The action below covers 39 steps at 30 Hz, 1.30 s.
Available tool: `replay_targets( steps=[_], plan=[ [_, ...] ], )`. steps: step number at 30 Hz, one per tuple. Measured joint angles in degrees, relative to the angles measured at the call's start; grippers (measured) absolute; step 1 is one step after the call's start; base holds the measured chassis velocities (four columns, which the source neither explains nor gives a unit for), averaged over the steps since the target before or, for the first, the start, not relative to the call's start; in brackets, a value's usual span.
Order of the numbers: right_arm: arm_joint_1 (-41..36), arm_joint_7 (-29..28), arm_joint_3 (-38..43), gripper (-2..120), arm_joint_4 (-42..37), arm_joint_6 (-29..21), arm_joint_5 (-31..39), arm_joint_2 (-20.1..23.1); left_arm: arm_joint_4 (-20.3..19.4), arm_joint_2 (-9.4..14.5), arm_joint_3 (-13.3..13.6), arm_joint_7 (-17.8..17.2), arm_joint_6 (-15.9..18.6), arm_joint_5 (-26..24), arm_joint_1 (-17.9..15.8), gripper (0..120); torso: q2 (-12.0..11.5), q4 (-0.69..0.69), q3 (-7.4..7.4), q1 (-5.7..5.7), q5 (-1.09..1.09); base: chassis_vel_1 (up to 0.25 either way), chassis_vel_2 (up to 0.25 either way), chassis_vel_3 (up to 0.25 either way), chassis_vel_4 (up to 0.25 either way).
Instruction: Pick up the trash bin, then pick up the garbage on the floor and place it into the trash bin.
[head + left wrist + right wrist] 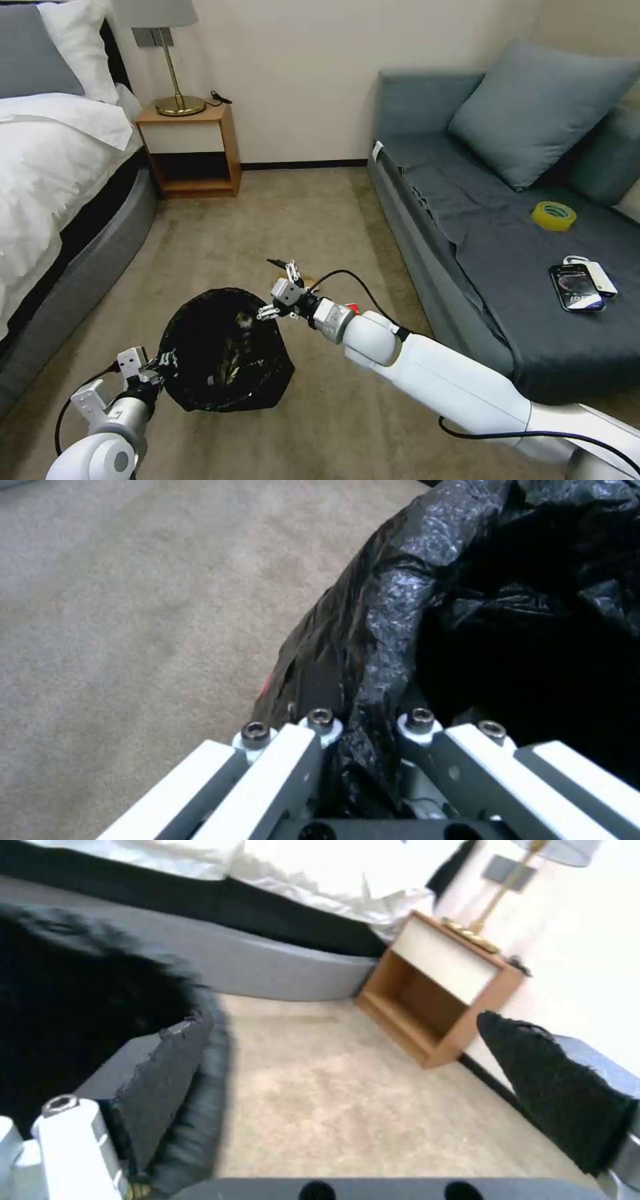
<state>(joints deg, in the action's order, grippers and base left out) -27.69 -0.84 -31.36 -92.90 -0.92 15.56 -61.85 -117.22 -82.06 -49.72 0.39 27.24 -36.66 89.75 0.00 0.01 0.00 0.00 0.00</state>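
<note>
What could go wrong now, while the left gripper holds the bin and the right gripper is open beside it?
1. The left gripper pinches the trash bin by one spot on its bag-covered rim; the crinkly plastic might slip or the bin might tilt.
2. The right gripper is open at the far rim of the bin; its fingers could snag the bag.
3. A red scrap lies half hidden behind the right wrist and might be missed.

Bin [223,350] contents dark, indistinct

trash bin [223,350] held off floor between bed [60,167] and sofa [507,220].
</note>
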Motion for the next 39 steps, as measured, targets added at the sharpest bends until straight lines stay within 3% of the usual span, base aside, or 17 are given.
replay_targets(
  steps=[13,17,20,29,39],
  plan=[
    [-7.8,-4.2,12.6,100,-8.1,-1.7,1.8,7.2,0.2,0.8,-1.6,0.1,0.1,-1.5,0.1,4,0.0,0.00,0.00,0.00,0.01,0.000,0.000,0.000,0.000],
    [-15.0,-6.0,18.8,100,-11.6,-2.3,0.2,8.4,0.0,1.0,-2.0,0.1,0.2,-1.5,0.2,4,0.0,0.00,-0.01,0.00,0.01,0.000,0.000,0.000,0.000],
    [-25.1,-6.8,27.4,100,-15.3,-2.4,-1.7,9.4,-0.4,0.9,-2.1,0.1,0.3,-1.5,0.2,4,0.0,-0.02,0.00,0.00,0.01,0.000,0.000,0.000,0.000],
    [-41.3,-7.4,41.1,100,-22.6,-1.9,-6.1,7.8,-2.2,0.8,-1.6,-0.7,1.3,-1.1,0.0,4,0.0,-0.01,-0.01,-0.01,-0.01,0.000,0.000,0.000,0.000],
    [-51.4,-6.9,47.5,100,-26.1,-0.2,-9.3,4.3,-4.4,0.2,-0.7,-1.8,1.9,0.5,-0.1,4,0.0,-0.01,-0.01,0.00,-0.01,0.000,0.000,0.000,0.000]
  ],
)
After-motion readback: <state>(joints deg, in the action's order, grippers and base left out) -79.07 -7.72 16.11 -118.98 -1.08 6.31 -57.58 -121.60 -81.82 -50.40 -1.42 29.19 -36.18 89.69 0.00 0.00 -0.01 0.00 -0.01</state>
